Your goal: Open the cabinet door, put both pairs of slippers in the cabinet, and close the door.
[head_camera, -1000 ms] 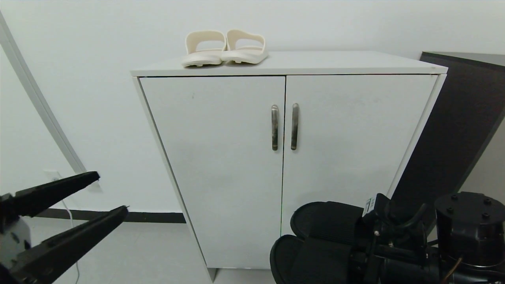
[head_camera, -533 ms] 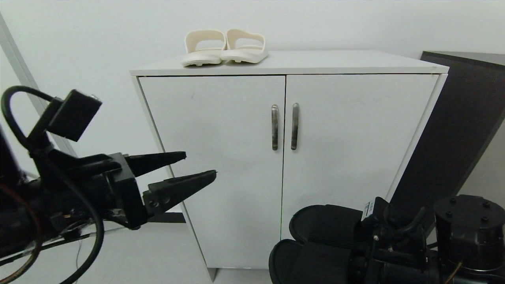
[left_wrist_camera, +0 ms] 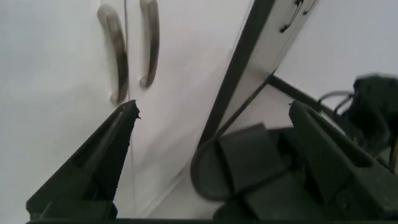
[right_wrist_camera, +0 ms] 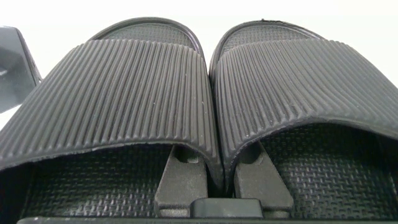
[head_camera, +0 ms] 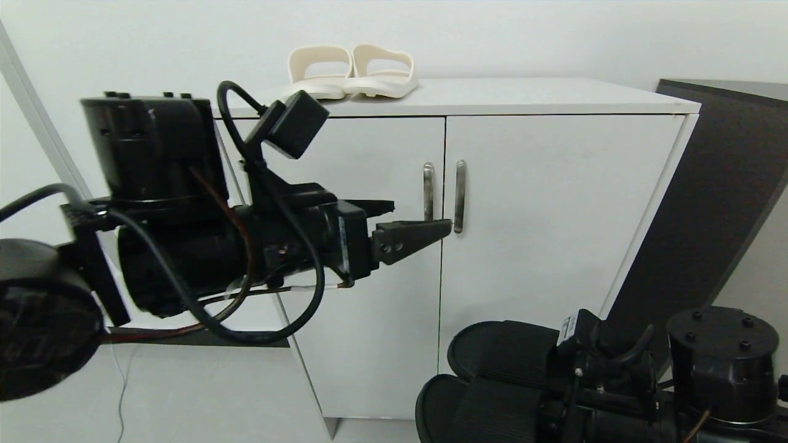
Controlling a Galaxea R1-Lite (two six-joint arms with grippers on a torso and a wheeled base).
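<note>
The white cabinet (head_camera: pixel 529 95) has both doors shut, with two metal handles (head_camera: pixel 428 198) side by side at the middle. A cream pair of slippers (head_camera: pixel 351 72) lies on its top at the left. My left gripper (head_camera: pixel 418 215) is open, its fingertips just in front of the lower ends of the handles (left_wrist_camera: pixel 115 53); in the left wrist view the left gripper (left_wrist_camera: pixel 212 109) spreads wide. My right gripper (right_wrist_camera: pixel 221 180) is shut on the black pair of slippers (right_wrist_camera: pixel 205 93), pinching their adjoining sides. It holds the black pair (head_camera: pixel 492 369) low in front of the right door.
A dark panel (head_camera: pixel 720 184) stands right beside the cabinet. A slanted grey wall trim (head_camera: pixel 37 117) and a thin cable (head_camera: pixel 120 381) on the floor are at the left. The white wall is close behind.
My left arm has risen from the lower left and swung right, bringing its open gripper up to the door handles. The right arm with the black slippers has barely shifted.
</note>
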